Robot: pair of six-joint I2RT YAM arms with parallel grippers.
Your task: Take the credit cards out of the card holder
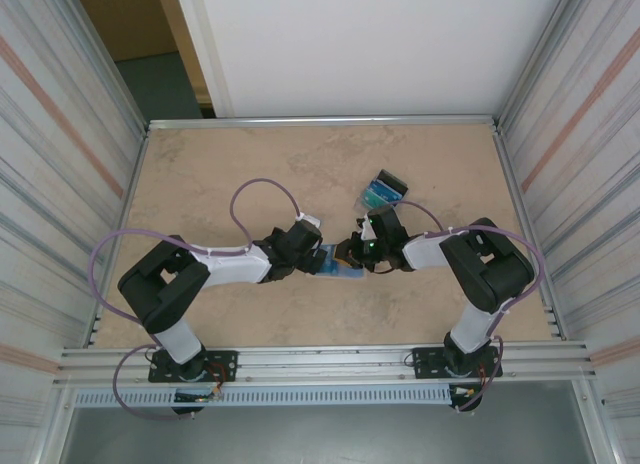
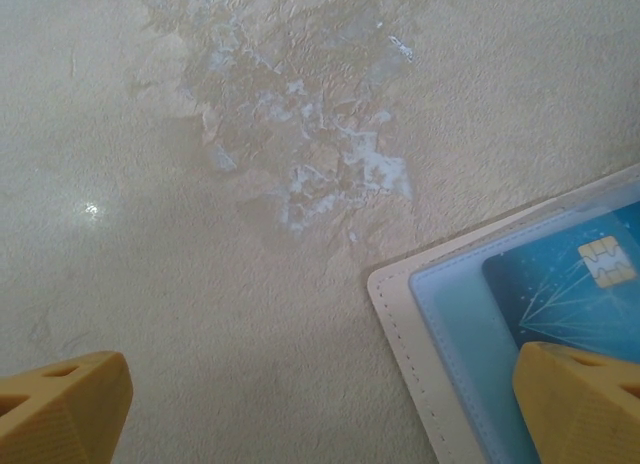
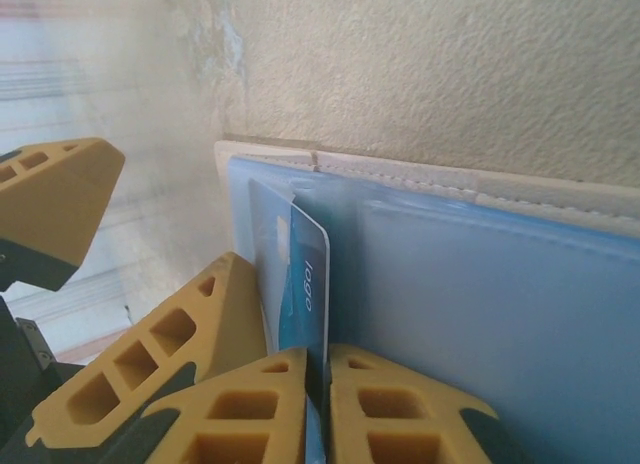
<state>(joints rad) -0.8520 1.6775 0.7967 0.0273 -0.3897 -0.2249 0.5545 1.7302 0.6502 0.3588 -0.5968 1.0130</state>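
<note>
Right end effector (image 3: 316, 399) is pinching the blue credit card (image 3: 305, 274); wide-open left end effector (image 2: 320, 389) should be bracing the card holder (image 3: 480, 314).

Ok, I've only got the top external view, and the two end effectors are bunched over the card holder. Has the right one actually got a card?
Observer: Yes. In the right wrist view the right end effector is shut on a blue card that stands edge-on against the card holder.
Operator: And the left?
Observer: The left end effector is wide open, one finger over the holder's pale blue panel.
Operator: More cards inside?
Observer: A blue card with a gold chip lies under that panel.
</note>
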